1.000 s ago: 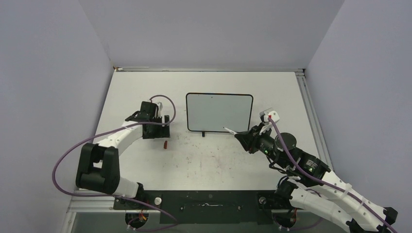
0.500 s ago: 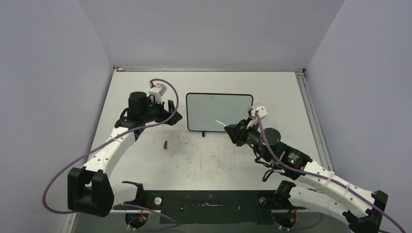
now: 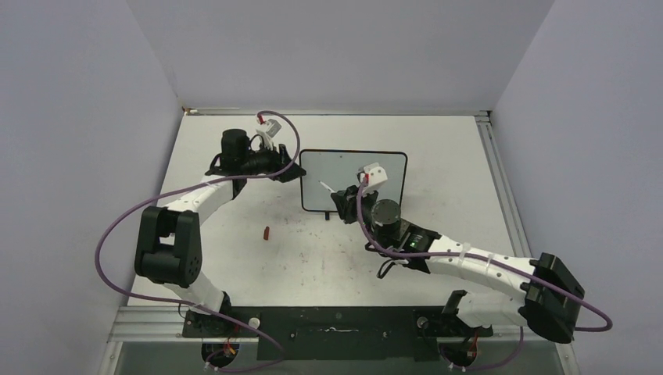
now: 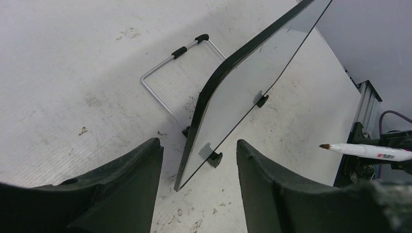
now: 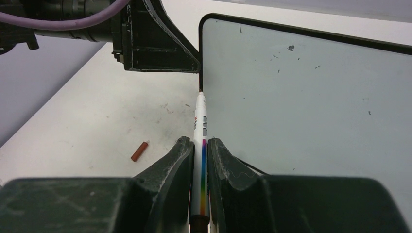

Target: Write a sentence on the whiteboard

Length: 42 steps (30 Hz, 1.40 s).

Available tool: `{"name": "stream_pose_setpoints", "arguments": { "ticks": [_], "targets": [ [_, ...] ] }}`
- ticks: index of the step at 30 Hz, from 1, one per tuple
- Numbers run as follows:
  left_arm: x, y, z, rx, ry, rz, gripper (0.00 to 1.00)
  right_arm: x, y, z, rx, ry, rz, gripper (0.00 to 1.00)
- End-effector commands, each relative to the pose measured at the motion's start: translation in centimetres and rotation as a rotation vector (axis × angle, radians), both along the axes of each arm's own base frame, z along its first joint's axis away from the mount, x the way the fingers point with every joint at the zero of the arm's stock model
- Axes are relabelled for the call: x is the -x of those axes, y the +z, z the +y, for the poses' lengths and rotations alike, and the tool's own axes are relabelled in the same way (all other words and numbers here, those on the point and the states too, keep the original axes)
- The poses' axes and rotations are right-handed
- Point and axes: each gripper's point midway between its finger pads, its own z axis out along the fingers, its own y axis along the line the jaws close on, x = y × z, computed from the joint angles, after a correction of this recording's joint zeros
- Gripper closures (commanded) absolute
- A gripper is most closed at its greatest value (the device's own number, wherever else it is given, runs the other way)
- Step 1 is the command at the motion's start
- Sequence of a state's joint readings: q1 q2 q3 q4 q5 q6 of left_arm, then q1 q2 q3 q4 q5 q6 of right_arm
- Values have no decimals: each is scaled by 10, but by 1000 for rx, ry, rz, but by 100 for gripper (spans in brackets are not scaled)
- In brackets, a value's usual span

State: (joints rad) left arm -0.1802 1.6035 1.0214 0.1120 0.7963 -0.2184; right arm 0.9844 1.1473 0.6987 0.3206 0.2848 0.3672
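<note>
The whiteboard [image 3: 367, 178] stands upright at the back middle of the table, propped on a wire stand [image 4: 167, 68]. Its face [image 5: 311, 97] carries only a few dark specks; the sentence is not in view. My left gripper [image 3: 292, 169] is open and straddles the board's left edge [image 4: 187, 170], with a gap on both sides. My right gripper [image 5: 197, 143] is shut on a white marker [image 5: 199, 116] with a rainbow stripe. The marker's tip is at the board's left edge, close to the left gripper's fingers [image 5: 160, 48]. In the left wrist view the marker [image 4: 374, 152] comes in from the right.
A small red cap [image 3: 266, 232] lies on the table left of and in front of the board, also seen in the right wrist view [image 5: 139, 151]. The tabletop [image 3: 328, 258] is stained. Grey walls close in the left, back and right sides.
My left gripper swung from near the red cap up to the board's left edge and narrowed. My right arm carried the marker leftward across the board's front to its left edge.
</note>
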Motion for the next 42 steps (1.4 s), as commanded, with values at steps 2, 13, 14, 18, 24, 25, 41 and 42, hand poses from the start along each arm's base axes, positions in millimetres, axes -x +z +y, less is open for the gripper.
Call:
{"name": "stream_pose_setpoints", "arguments": {
  "ticks": [2, 13, 14, 18, 24, 25, 41, 42],
  "targets": [
    [-8, 22, -10, 84, -65, -78, 50, -28, 34, 16, -92, -42, -115, 95],
    [-10, 11, -9, 67, -64, -52, 68, -53, 33, 26, -91, -84, -189, 95],
    [-10, 10, -10, 67, -65, -51, 69, -54, 34, 26, -90, -87, -195, 95],
    [-11, 8, -9, 64, -62, -45, 74, -59, 31, 27, -81, -101, -204, 95],
    [-12, 6, -9, 58, -58, -44, 82, -65, 30, 27, -75, -122, -219, 95],
    [-12, 6, -9, 58, -59, -45, 83, -66, 29, 27, -73, -125, -220, 95],
    [-13, -1, -6, 26, -52, -54, 100, -74, 22, 26, -60, -162, -232, 95],
    [-13, -2, -6, 24, -52, -55, 100, -75, 21, 26, -57, -164, -230, 95]
  ]
}}
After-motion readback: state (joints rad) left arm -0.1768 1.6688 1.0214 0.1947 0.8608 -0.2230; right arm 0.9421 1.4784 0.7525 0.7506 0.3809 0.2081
